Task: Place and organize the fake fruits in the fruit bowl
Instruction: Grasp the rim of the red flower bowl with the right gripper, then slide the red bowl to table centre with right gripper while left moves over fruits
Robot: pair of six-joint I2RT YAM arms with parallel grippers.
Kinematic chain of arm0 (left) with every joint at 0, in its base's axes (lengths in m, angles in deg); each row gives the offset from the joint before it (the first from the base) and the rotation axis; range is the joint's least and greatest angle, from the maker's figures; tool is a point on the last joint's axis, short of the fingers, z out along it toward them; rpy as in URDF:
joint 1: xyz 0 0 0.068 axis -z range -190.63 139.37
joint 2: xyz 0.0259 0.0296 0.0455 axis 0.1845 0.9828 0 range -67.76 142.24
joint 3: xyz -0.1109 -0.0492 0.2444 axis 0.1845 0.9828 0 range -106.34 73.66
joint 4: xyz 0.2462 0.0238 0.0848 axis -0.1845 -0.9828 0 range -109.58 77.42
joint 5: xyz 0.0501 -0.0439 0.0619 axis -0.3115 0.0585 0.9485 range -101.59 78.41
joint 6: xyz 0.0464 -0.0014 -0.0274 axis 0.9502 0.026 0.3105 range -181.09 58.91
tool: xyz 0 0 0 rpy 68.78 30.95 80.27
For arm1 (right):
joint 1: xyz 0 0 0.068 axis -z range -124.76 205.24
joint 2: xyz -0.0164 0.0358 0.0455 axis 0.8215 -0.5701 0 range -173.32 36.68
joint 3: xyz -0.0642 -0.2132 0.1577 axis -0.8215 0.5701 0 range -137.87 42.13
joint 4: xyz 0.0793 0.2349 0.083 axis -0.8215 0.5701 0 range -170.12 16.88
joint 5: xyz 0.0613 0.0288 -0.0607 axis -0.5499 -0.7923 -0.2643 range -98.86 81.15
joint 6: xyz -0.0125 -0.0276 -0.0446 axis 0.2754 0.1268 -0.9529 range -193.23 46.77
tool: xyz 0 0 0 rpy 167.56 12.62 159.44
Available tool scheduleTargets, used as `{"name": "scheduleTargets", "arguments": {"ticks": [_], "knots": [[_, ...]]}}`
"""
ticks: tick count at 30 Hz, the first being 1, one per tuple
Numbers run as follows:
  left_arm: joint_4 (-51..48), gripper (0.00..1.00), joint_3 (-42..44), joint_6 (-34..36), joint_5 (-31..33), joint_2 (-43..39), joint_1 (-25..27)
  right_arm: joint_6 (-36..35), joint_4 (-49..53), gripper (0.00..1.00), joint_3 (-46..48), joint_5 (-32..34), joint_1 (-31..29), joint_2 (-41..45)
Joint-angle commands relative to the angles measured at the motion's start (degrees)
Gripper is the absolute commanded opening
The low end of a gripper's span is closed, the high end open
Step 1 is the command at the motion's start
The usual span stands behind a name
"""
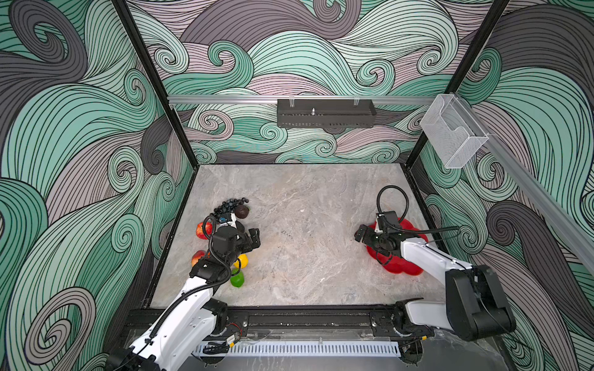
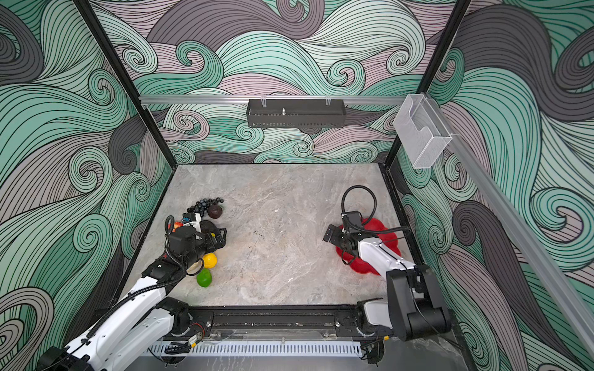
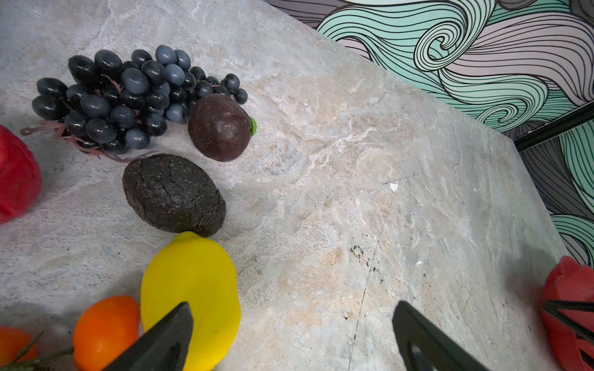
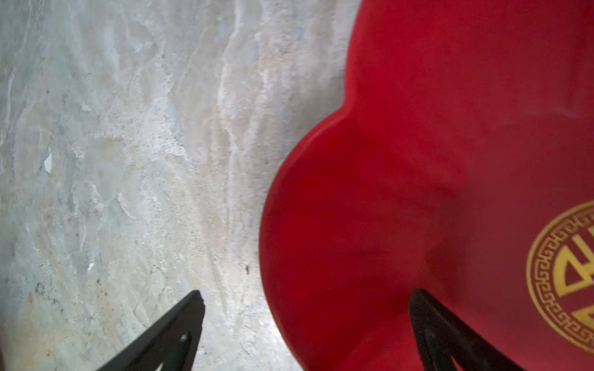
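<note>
Now, lemon [image 3: 193, 276] beside spread left jaws, fruit bowl [image 4: 385, 192] seemingly under spread right jaws

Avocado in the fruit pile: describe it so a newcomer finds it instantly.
On the grey marble tabletop, look along its left edge in a top view. The dark oval avocado lies between the blue-black grape bunch and the yellow lemon. Its rough, cracked matte skin separates it from the smooth maroon plum.

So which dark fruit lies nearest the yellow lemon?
The rough black avocado, right by the lemon; the smooth maroon fruit and grape bunch lie farther off.
</note>
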Motion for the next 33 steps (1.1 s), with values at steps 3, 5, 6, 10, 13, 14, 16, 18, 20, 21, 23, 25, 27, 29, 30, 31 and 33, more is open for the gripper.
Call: {"name": "scheduleTargets", "arguments": {"ticks": [3,5,6,10,13,14,16,18,20,21,23,25,27,29,30,31,33], "knots": [[3.3,0.99,0.4,0.6,0.9,-0.6,0.5,-0.7,-1.8,0.99,-5.4,-3.7,-6.8,-5.2],[3.0,0.99,0.3,0.7,1.0,-0.4,0.5,0.0,-2.1,0.99,-6.6,-3.4,-9.5,-6.6],[3.0,0.99,0.2,0.7,1.1,-0.2,0.5,0.4,-2.4,0.99,-7.4,-3.2,-11.2,-7.4],[2.4,0.99,-0.4,0.7,0.6,0.9,0.5,2.1,-2.9,0.98,-10.6,-2.4,-17.6,-10.7],[1.7,0.99,-1.2,0.7,-0.3,1.9,0.5,3.2,-3.5,0.98,-13.7,-2.8,-22.8,-13.6],[1.5,0.99,-1.4,0.7,-0.6,2.3,0.5,3.3,-3.5,0.98,-15.1,-3.5,-24.7,-14.8],[1.8,0.99,-1.7,0.8,-1.2,3.3,0.5,3.4,-1.6,0.98,-18.9,-4.2,-27.9,-16.8],[1.5,0.99,-2.2,1.1,-1.6,4.7,0.5,2.5,0.8,0.98,-22.6,-3.9,-31.2,-18.1],[-0.1,0.99,-3.4,1.6,-2.2,5.8,0.5,1.2,2.9,0.98,-25.0,-3.8,-32.9,-18.0],[-1.0,0.99,-4.0,1.4,-2.2,6.2,0.5,0.4,4.0,0.98,-25.8,-3.7,-32.9,-17.6],[-1.4,0.99,-4.5,1.4,-2.4,6.9,0.5,-1.8,6.9,0.98,-26.2,-1.1,-32.5,-14.8],[-0.7,0.99,-4.3,1.4,-3.2,7.2,0.5,-4.4,10.1,0.98,-25.8,2.7,-30.8,-10.9],[1.1,0.99,-3.8,1.0,-5.4,7.8,0.5,-7.0,13.0,0.98,-24.4,7.0,-27.1,-6.3],[3.2,0.99,-3.6,0.6,-8.3,9.2,0.5,-8.7,14.2,0.98,-22.0,9.5,-22.0,-2.4],[3.8,0.99,-3.7,0.2,-9.7,10.3,0.5,-9.2,14.6,0.98,-20.7,10.2,-18.6,-0.7],[4.3,0.99,-4.0,0.1,-10.7,11.2,0.6,-9.3,15.0,0.98,-19.8,10.0,-15.7,0.3],[5.6,0.99,-4.3,-0.4,-13.0,13.2,1.0,-8.8,15.4,0.98,-17.9,9.7,-9.0,1.6]]}}
